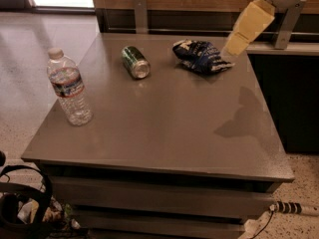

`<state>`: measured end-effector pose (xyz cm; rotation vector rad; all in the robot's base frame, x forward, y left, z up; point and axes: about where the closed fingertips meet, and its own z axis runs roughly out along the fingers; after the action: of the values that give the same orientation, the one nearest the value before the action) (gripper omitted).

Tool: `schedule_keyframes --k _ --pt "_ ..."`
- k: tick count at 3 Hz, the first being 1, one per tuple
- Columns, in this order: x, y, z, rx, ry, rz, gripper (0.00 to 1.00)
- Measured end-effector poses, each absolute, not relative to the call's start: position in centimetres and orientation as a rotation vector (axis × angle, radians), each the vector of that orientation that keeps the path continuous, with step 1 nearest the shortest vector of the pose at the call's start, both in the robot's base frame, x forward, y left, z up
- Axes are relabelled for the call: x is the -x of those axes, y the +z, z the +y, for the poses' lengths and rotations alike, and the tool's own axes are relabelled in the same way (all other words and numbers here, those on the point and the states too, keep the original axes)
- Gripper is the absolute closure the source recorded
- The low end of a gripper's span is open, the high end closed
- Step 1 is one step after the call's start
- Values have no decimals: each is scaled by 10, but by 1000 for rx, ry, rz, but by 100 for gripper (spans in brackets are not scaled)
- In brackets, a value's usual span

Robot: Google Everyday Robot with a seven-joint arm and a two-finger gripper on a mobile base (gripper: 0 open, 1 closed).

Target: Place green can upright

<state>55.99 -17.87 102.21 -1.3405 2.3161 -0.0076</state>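
The green can [135, 61] lies on its side on the grey table [189, 133], at the far left-centre, with its silver end facing the camera. My gripper [238, 43] hangs in the air at the upper right, above the table's far right part. It is just right of the snack bag and well to the right of the can. It holds nothing that I can see.
A clear water bottle [70, 87] with a white cap stands upright near the table's left edge. A dark blue and white snack bag [202, 57] lies at the far right of the can. A dark counter [289, 83] stands to the right. Bags and cables lie on the floor at the lower left.
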Motion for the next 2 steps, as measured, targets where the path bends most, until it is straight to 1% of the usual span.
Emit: schedule_keyframes --k 1,2 --pt "-605 1022 -146 1110 48 2317 0" --pt "-638 1008 -109 952 122 2334 0"
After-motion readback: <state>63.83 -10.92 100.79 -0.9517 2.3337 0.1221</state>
